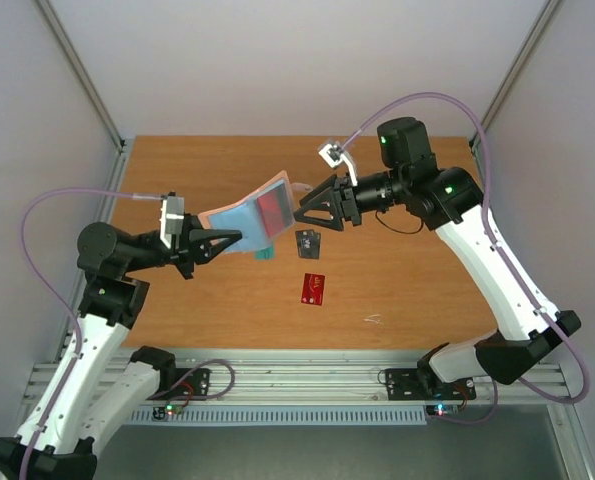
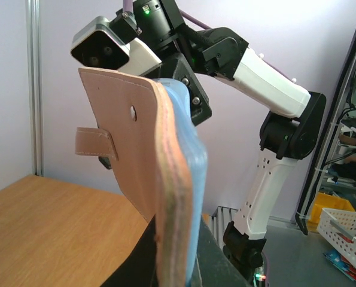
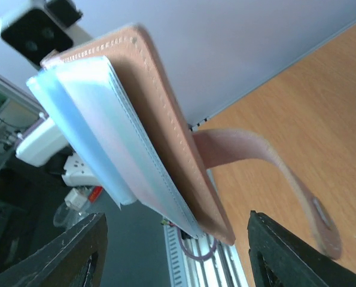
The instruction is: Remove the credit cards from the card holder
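My left gripper (image 1: 233, 239) is shut on the near end of the card holder (image 1: 252, 222) and holds it open above the table. The holder is pink outside and pale blue inside, with a reddish patch (image 1: 274, 208) in one pocket. In the left wrist view the holder (image 2: 166, 179) stands edge-on between my dark fingers (image 2: 127, 263). My right gripper (image 1: 299, 212) is open at the holder's far end. In the right wrist view that end (image 3: 166, 173) lies between my spread fingers (image 3: 82, 254). A black card (image 1: 308, 242), a red card (image 1: 314, 288) and a teal card (image 1: 264, 253) lie on the table. I see no blue card.
The wooden table (image 1: 177, 310) is walled at the back and sides by pale panels. A small pale scrap (image 1: 373, 319) lies near the front right. The holder's strap (image 3: 267, 161) hangs loose in the right wrist view.
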You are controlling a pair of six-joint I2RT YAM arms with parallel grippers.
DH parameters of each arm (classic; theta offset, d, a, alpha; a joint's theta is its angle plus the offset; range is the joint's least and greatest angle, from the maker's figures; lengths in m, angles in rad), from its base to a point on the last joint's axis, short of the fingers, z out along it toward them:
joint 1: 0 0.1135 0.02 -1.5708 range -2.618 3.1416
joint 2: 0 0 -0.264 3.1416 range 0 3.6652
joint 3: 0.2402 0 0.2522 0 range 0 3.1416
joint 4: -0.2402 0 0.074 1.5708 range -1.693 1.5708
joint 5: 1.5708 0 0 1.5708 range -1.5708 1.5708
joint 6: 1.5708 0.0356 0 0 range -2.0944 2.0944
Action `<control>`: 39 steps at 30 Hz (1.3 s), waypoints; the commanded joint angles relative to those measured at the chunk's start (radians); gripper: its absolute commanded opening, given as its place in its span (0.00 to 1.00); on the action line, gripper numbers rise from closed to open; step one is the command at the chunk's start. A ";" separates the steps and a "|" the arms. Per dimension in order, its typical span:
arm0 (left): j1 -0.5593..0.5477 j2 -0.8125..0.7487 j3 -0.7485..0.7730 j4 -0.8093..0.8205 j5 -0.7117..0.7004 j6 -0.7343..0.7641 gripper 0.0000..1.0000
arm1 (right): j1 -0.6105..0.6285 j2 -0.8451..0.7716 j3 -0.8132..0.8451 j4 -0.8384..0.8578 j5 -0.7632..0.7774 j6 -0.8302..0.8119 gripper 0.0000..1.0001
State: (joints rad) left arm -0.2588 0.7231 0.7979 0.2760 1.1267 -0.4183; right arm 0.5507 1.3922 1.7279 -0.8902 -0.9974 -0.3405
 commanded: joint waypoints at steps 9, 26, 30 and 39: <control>-0.002 0.021 0.086 -0.083 0.051 0.090 0.00 | -0.007 0.012 0.101 -0.120 0.045 -0.245 0.67; -0.002 0.034 0.087 -0.091 0.048 0.122 0.00 | 0.014 0.072 0.109 -0.058 0.170 -0.195 0.63; -0.001 0.030 0.077 -0.084 0.047 0.116 0.00 | 0.025 0.081 0.099 -0.043 0.191 -0.186 0.64; -0.003 0.025 0.068 -0.071 0.044 0.111 0.00 | 0.015 0.059 0.052 -0.001 0.317 -0.230 0.68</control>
State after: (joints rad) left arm -0.2588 0.7597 0.8722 0.1604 1.1645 -0.3130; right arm 0.5671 1.4612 1.8008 -0.9234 -0.7540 -0.5434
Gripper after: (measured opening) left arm 0.050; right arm 0.672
